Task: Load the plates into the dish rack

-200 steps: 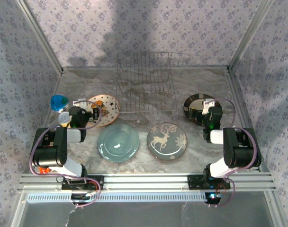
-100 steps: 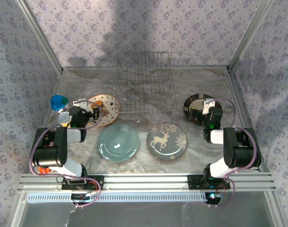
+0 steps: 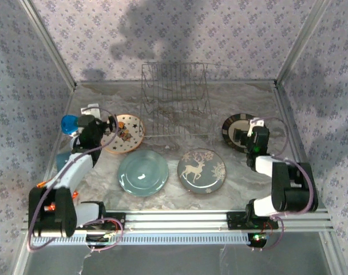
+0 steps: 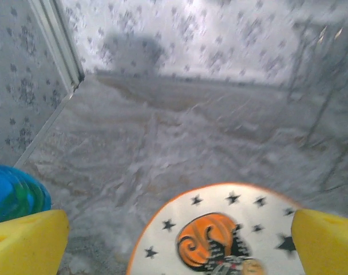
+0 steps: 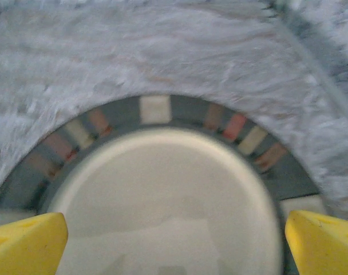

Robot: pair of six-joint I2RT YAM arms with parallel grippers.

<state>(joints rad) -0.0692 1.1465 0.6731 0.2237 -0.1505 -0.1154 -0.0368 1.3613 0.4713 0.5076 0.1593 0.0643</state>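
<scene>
Now the left gripper (image 3: 107, 127) is hanging wide open and empty over the star plate's (image 3: 129, 133) edge, left of the rack (image 3: 174, 109).

Four plates (image 3: 143, 173), one dish rack (image 3: 175, 103), one cup (image 3: 69, 123).

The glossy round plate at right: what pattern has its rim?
Plate rim: dark grey with cream and reddish blocks; clearest in right wrist view.

The star plate (image 4: 220, 232) is cut off at the bottom edge; the dish rack (image 4: 321, 94) is blurred at upper right.
</scene>
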